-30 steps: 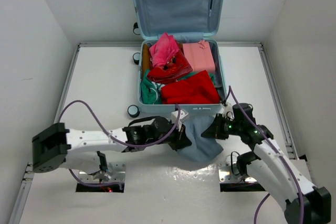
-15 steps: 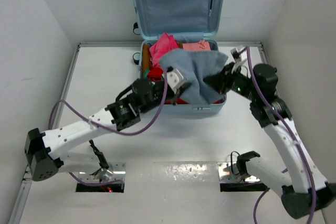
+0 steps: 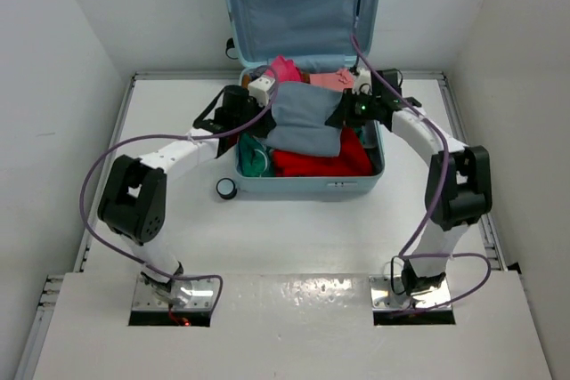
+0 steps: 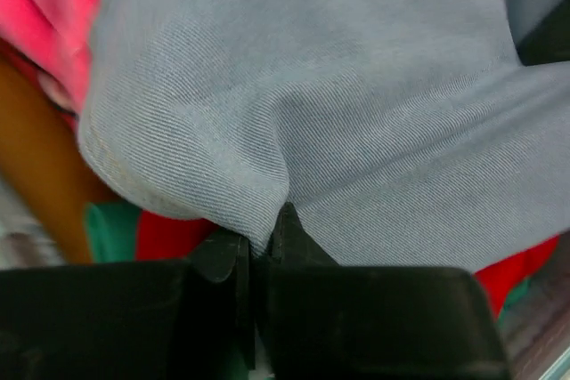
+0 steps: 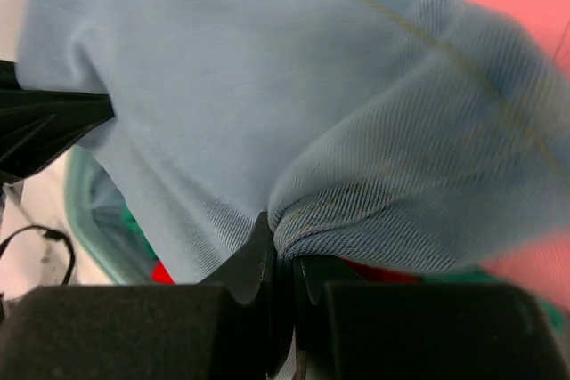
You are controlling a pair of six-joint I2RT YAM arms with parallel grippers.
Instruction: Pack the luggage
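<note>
The luggage [image 3: 374, 173], a pale blue hard-shell suitcase, lies open at the back of the table with its lined lid [image 3: 301, 6] standing upright. Inside it are red [image 3: 352, 159], pink [image 3: 283, 68] and green [image 3: 253, 159] clothes and a pink box [image 3: 337, 79]. A blue-grey denim garment [image 3: 307, 122] is stretched over them. My left gripper [image 3: 270, 95] is shut on its left edge [image 4: 258, 220]. My right gripper [image 3: 343, 111] is shut on its right edge [image 5: 283, 236]. Both wrist views are filled with the denim cloth [image 4: 356, 113] [image 5: 267, 86].
A small black-and-white wheel [image 3: 226, 188] shows at the case's front left corner, others [image 3: 232, 97] along its left side. White walls close in the table on the left, right and back. Both arm bases [image 3: 174, 291] [image 3: 411, 291] stand at the near edge.
Both arms have carried the denim garment from the table in front of the case up and over it, and now hold it low over the packed clothes.
</note>
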